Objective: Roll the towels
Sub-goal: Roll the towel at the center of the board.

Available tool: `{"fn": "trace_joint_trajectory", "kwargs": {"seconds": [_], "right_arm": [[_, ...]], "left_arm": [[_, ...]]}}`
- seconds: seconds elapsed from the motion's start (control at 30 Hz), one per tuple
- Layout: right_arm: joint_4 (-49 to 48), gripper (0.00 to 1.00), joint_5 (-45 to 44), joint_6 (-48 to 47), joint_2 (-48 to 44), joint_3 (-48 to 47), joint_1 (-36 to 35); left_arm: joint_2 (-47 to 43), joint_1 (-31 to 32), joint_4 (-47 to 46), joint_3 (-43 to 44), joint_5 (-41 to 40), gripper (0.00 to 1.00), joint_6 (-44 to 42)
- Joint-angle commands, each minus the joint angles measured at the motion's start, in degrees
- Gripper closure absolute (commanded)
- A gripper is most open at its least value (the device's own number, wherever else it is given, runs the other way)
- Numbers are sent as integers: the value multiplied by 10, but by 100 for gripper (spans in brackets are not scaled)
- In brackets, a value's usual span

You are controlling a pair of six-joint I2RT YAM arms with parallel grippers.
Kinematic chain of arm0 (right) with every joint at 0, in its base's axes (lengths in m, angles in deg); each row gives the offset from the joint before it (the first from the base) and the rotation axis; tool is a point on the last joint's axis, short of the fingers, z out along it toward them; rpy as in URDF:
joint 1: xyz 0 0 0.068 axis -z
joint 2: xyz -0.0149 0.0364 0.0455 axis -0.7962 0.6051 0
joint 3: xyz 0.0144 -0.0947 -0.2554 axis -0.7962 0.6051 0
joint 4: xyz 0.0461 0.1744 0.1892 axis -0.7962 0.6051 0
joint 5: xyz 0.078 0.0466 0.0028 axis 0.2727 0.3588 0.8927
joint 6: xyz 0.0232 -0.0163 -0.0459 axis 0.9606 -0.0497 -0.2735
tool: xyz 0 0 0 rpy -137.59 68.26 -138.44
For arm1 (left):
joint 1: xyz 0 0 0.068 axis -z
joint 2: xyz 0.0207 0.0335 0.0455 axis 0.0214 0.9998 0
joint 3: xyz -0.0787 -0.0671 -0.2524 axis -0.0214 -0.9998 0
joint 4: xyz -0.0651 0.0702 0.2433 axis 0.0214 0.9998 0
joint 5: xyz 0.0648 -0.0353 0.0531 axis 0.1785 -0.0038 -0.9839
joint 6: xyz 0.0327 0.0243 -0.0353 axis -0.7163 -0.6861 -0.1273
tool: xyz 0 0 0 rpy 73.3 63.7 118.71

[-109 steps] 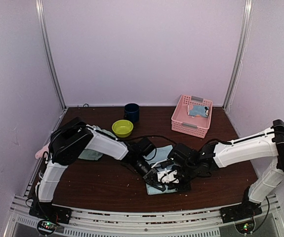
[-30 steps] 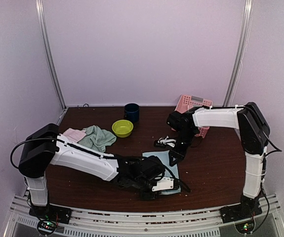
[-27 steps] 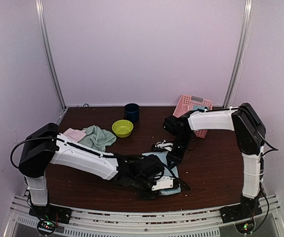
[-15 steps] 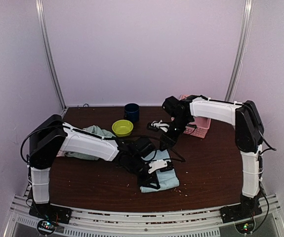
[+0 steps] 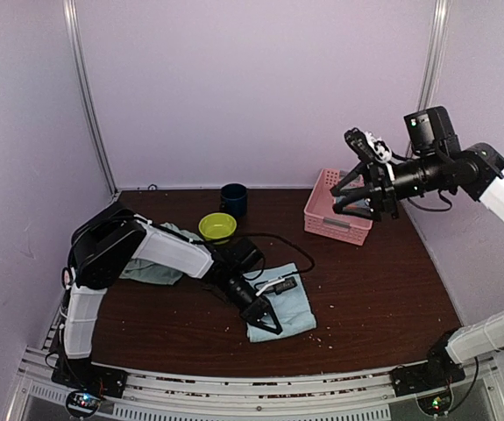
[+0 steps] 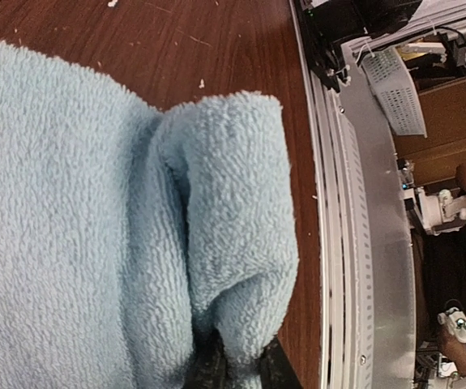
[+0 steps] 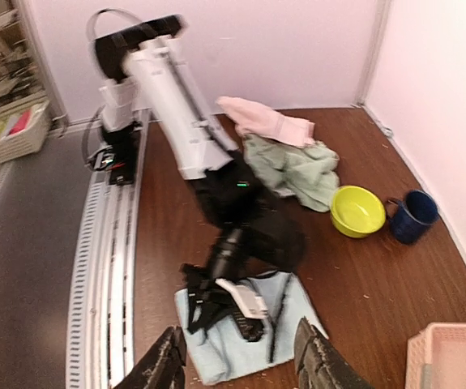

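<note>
A plain pale blue towel (image 5: 288, 304) lies flat on the brown table near the front. It also shows in the right wrist view (image 7: 285, 331). My left gripper (image 5: 267, 321) is shut on a raised fold at the towel's near corner (image 6: 233, 267). The fold stands up between the dark fingertips (image 6: 208, 371). My right gripper (image 5: 357, 173) is open and empty, held high in the air over the pink basket's left side. Its fingers (image 7: 166, 369) frame the scene from above. A mint green towel (image 7: 293, 170) and a pink towel (image 7: 265, 121) lie crumpled at the far left. The patterned towel is mostly hidden.
A pink lattice basket (image 5: 332, 219) stands at the back right. A lime-green bowl (image 5: 217, 228) and a navy mug (image 5: 233, 200) stand at the back middle. A cable (image 5: 278, 239) runs across the table. The metal rail (image 6: 362, 203) edges the front.
My right arm has risen off the table and swung right and up, now above the basket. My left gripper has shifted slightly toward the towel's near corner, still holding it.
</note>
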Motion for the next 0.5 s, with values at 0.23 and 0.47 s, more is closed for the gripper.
{"fn": "trace_joint_trajectory", "kwargs": {"seconds": [0.23, 0.47], "right_arm": [[-61, 70, -234, -59, 28, 216, -249], [-139, 59, -387, -76, 118, 276, -324]], "left_arm": [[60, -19, -3, -1, 55, 87, 32], [60, -19, -2, -2, 54, 87, 38]]}}
